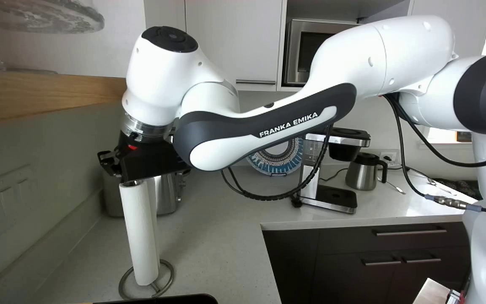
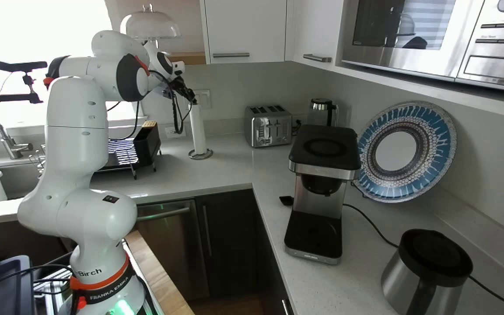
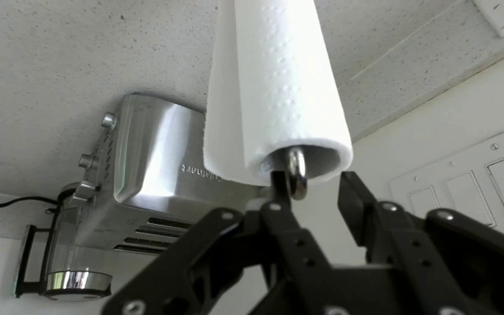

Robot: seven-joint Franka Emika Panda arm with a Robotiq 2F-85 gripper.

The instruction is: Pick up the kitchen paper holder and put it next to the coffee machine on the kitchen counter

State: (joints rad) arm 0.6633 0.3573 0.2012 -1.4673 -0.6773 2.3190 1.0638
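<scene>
The kitchen paper holder stands upright on the kitchen counter (image 1: 217, 249), its white roll (image 1: 137, 232) above a round metal base. It shows in both exterior views (image 2: 197, 129) and in the wrist view (image 3: 287, 78). My gripper (image 3: 315, 183) is at the top of the roll, also visible in an exterior view (image 2: 193, 97). Its fingers are apart. The holder's metal loop lies between them, close beside the left finger in the wrist view; I cannot tell whether they touch. The coffee machine (image 2: 324, 148) stands on the other counter leg, also in an exterior view (image 1: 335, 195). Its steel pot (image 2: 427, 271) stands apart from it.
A steel toaster (image 2: 269, 127) stands near the holder, with a kettle (image 2: 322, 114) behind it. A patterned plate (image 2: 444, 148) leans on the wall behind the coffee machine. A black dish rack (image 2: 147, 144) is beside the holder. A wooden shelf (image 1: 49, 97) is near the gripper.
</scene>
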